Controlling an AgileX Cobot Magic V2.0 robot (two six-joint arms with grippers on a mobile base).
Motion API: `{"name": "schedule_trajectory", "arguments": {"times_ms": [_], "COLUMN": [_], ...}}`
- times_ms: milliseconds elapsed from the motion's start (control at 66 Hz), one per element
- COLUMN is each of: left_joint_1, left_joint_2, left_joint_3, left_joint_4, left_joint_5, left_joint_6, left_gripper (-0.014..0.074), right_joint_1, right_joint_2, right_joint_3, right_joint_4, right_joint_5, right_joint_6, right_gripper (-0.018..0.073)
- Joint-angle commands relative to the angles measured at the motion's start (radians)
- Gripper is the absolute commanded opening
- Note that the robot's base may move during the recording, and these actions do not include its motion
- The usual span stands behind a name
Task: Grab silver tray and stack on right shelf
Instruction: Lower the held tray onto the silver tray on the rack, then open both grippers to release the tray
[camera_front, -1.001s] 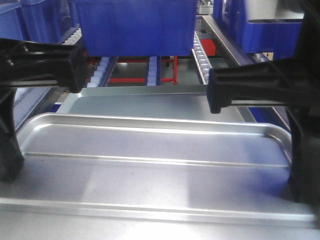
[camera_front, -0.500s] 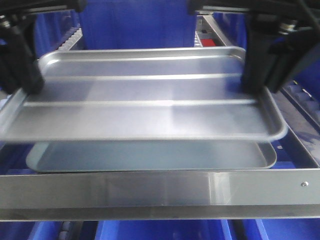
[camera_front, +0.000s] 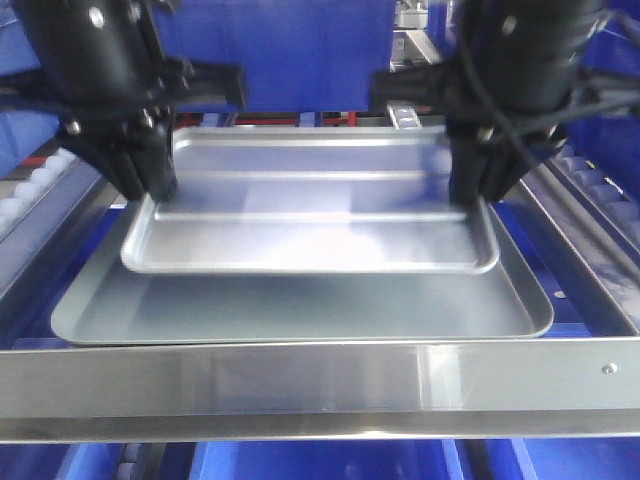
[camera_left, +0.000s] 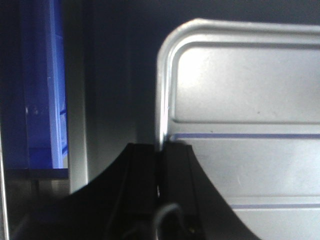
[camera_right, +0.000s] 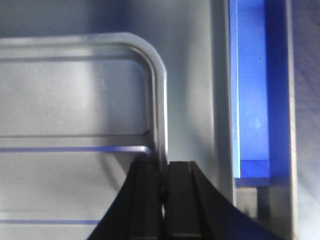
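pincers are doing the work together: the left pincer is clamping the silver tray by its left rim, and the right pincer is pinching the right rim, both jaws closed narrow on the metal. the tray is hanging level just above the larger dull grey tray, which is lying on the shelf behind the shiny crossbar. lowering both sides evenly, centring the tray, and releasing both together should be avoiding tilt.
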Motion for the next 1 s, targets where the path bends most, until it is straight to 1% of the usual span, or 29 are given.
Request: {"name": "schedule_trajectory", "arguments": {"times_ms": [0, 227, 334, 424, 470, 500, 531, 576, 606, 637, 652, 697, 712, 758, 773, 803, 849, 894, 985], "left_joint_1": [-0.012, -0.012, -0.012, -0.012, -0.012, -0.012, -0.012, -0.012, -0.012, -0.012, -0.012, -0.012, -0.012, -0.012, -0.012, -0.012, -0.012, -0.012, -0.011], "left_joint_2": [-0.018, 0.013, 0.017, 0.017, 0.017, 0.021, 0.023, 0.03, 0.035, 0.041, 0.044, 0.051, 0.05, 0.051, 0.051, 0.051, 0.051, 0.051, 0.051], "left_joint_3": [-0.037, -0.037, -0.037, -0.037, -0.037, -0.037, -0.037, -0.037, -0.037, -0.037, -0.037, -0.037, -0.037, -0.037, -0.037, -0.039, -0.041, -0.046, -0.054], "left_joint_4": [-0.021, -0.017, -0.039, -0.041, -0.041, -0.041, -0.041, -0.041, -0.046, -0.048, -0.048, -0.05, -0.05, -0.052, -0.052, -0.052, -0.057, -0.055, -0.023], "left_joint_5": [-0.072, -0.1, -0.108, -0.108, -0.105, -0.1, -0.092, -0.079, -0.07, -0.06, -0.057, -0.057, -0.057, -0.062, -0.062, -0.062, -0.055, -0.04, -0.026], "left_joint_6": [0.012, 0.012, 0.012, 0.012, 0.012, 0.012, 0.012, 0.012, 0.012, 0.012, 0.012, 0.012, 0.012, 0.008, 0.004, -0.005, -0.005, -0.005, -0.005], "left_gripper": [-0.0099, -0.0099, -0.0099, -0.0098, -0.0098, -0.0097, -0.0096, -0.0089, -0.0062, -0.0013, 0.0016, 0.0143, 0.0164, 0.0309, 0.0328, 0.0402, 0.0482, 0.0526, 0.0514], "right_joint_1": [0.003, 0.003, 0.003, 0.003, 0.003, 0.003, 0.003, 0.003, 0.003, 0.003, 0.003, 0.003, 0.003, 0.003, 0.003, 0.003, 0.003, 0.003, 0.003], "right_joint_2": [-0.007, 0.014, 0.014, 0.014, 0.014, 0.014, 0.014, 0.014, 0.014, 0.014, 0.014, 0.014, 0.014, 0.014, 0.014, 0.014, 0.014, 0.014, 0.014], "right_joint_3": [-0.043, -0.043, -0.043, -0.043, -0.043, -0.043, -0.043, -0.043, -0.043, -0.043, -0.043, -0.043, -0.043, -0.043, -0.043, -0.043, -0.043, -0.043, -0.043], "right_joint_4": [-0.013, -0.013, -0.013, -0.013, -0.013, -0.013, -0.013, -0.013, -0.013, -0.013, -0.013, -0.013, -0.013, -0.013, -0.013, -0.013, -0.013, -0.013, -0.013], "right_joint_5": [-0.154, -0.166, -0.166, -0.166, -0.167, -0.169, -0.171, -0.178, -0.183, -0.189, -0.191, -0.196, -0.196, -0.196, -0.195, -0.193, -0.188, -0.184, -0.177], "right_joint_6": [-0.004, -0.004, -0.004, -0.004, -0.004, -0.004, -0.004, -0.004, -0.004, -0.004, -0.004, -0.004, -0.004, -0.004, -0.004, -0.004, -0.004, -0.004, -0.004], "right_gripper": [0.0052, 0.0052, 0.0052, 0.0061, 0.0083, 0.0116, 0.0153, 0.0241, 0.0299, 0.0372, 0.0399, 0.0468, 0.0484, 0.0521, 0.0527, 0.0533, 0.0531, 0.0531, 0.0531]}}
